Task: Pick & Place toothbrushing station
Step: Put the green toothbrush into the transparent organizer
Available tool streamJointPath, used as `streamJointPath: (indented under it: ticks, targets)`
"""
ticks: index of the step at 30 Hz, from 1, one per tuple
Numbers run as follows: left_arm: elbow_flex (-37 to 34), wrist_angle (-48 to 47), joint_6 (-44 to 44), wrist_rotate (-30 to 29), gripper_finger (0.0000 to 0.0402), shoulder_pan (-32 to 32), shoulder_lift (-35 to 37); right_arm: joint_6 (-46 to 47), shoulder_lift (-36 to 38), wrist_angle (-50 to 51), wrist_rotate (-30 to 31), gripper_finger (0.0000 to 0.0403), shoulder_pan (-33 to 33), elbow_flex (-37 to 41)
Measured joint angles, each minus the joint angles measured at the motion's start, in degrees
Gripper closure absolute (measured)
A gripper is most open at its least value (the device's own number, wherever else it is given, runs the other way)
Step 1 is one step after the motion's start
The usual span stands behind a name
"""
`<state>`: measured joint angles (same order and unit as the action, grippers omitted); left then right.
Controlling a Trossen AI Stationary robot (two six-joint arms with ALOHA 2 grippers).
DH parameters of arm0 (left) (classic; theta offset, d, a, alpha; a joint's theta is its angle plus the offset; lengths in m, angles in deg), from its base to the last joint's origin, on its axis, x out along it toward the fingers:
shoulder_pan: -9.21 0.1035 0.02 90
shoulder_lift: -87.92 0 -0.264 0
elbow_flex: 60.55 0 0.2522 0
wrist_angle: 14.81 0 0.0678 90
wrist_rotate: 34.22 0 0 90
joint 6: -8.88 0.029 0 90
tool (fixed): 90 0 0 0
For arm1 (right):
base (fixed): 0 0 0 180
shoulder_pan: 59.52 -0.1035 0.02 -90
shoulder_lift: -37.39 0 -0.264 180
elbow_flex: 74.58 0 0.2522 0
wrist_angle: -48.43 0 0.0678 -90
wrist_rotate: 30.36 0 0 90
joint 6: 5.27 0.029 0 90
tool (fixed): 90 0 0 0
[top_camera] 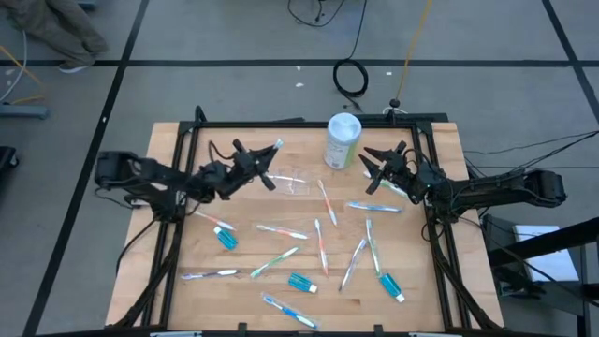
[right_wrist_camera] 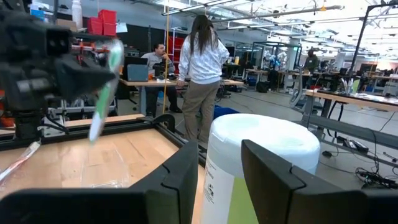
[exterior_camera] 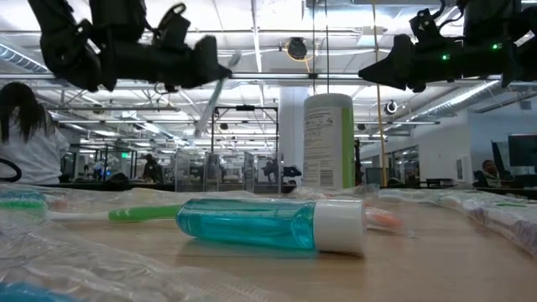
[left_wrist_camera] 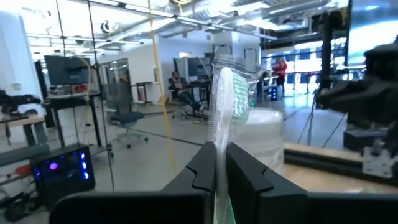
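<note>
Left gripper (top_camera: 255, 155) clamped on wrapped toothbrush (left_wrist_camera: 225, 93) above clear holder (top_camera: 292, 180), standing upright; right gripper (top_camera: 383, 161) parted, empty.

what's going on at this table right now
The left gripper is shut on a wrapped toothbrush with green bristles, holding it up in the air above the clear plastic holder standing on the wooden table. The right gripper hangs open and empty beside the white-and-green canister. Many more toothbrushes and three blue liquid bottles, one at, lie scattered across the table.
</note>
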<state>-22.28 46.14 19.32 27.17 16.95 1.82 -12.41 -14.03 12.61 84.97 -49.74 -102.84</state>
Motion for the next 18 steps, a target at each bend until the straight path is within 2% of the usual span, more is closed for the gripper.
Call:
streamJointPath:
  ticks: [6,12,18]
  targets:
    - [0.0,2.3,-1.6,-2.6,0.0395,1.5,-5.7,0.0,0.0,0.0,0.0,0.0289,0.0,0.0]
    - [0.0,1.8,-1.6,-10.8,0.0363,1.7,-7.8,-0.1,0.0,0.0,0.1,0.0289,0.0,0.0]
    - [0.0,1.7,-1.2,-12.7,0.0359,-0.3,-7.8,-0.2,0.0,0.1,0.1,0.0289,0.0,0.0]
